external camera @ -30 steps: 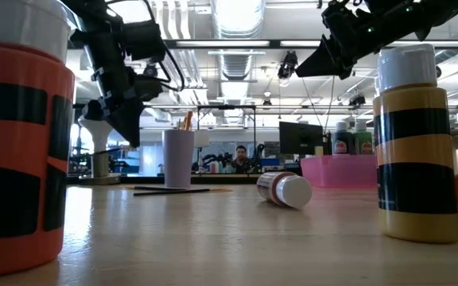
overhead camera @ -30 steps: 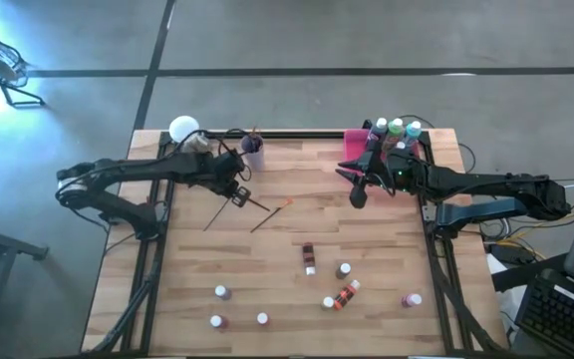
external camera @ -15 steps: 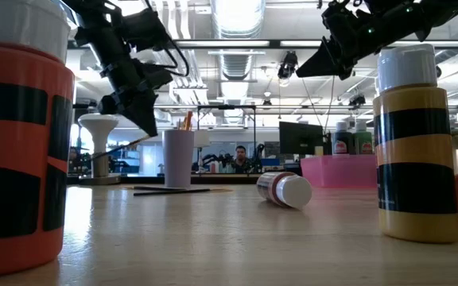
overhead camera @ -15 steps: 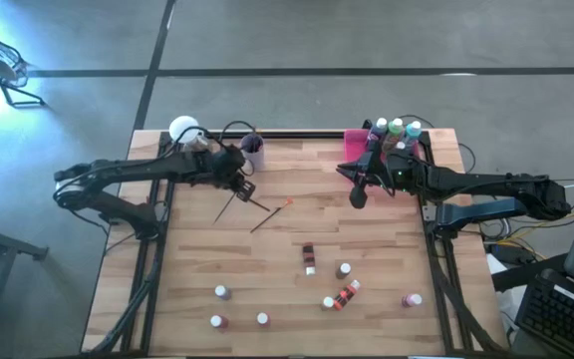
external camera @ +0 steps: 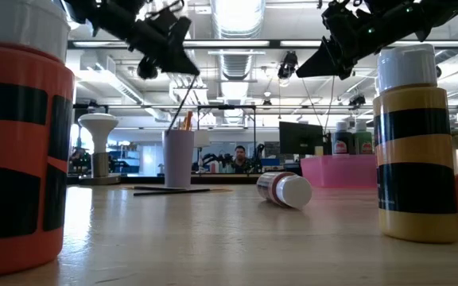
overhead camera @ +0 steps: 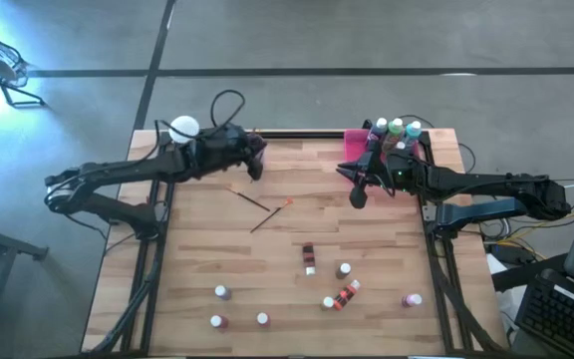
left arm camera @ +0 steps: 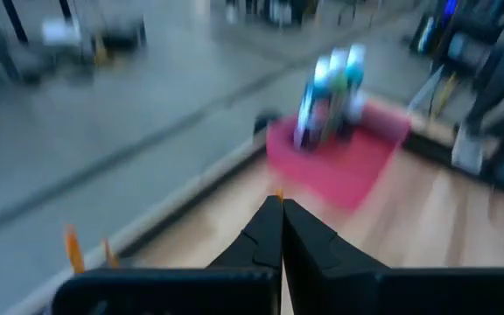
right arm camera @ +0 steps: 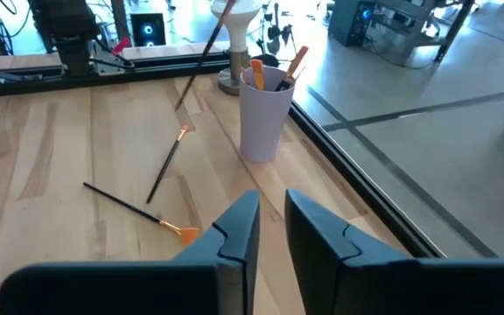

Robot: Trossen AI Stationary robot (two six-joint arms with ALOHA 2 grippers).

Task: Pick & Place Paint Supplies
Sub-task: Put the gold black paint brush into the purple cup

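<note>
My left gripper (overhead camera: 251, 163) is raised beside the lilac cup (overhead camera: 254, 147) at the table's far edge, shut on a thin brush (external camera: 183, 99). The cup (right arm camera: 264, 118) stands upright with orange-tipped brushes in it. Two more brushes (overhead camera: 252, 200) (overhead camera: 272, 214) lie flat on the table in front of it. My right gripper (overhead camera: 358, 191) hovers open and empty by the pink tray (overhead camera: 355, 150), where several white-capped bottles (overhead camera: 396, 130) stand. More bottles (overhead camera: 310, 257) (overhead camera: 345, 293) stand or lie near the table's near edge. My left gripper pinches the brush near its upper end (external camera: 190, 75) between its two shut fingers (left arm camera: 268, 229). The brush (right arm camera: 203, 54) hangs slanting below the fingers, lifted clear of the table. Its lower tip (external camera: 172, 125) is just above the cup's rim.
A white lamp-like stand (overhead camera: 183, 129) sits at the far left corner, left of the cup. Scattered bottles (overhead camera: 222, 291) (overhead camera: 412, 299) occupy the near part of the table. Bare wood (overhead camera: 297, 179) lies between the two grippers.
My left gripper has risen from the table and moved toward the far edge, up beside the lilac cup, staying shut. The brush it held, slanting down toward the table before, has been lifted clear and has swung steep, hanging over the cup. Two brushes stayed put.
</note>
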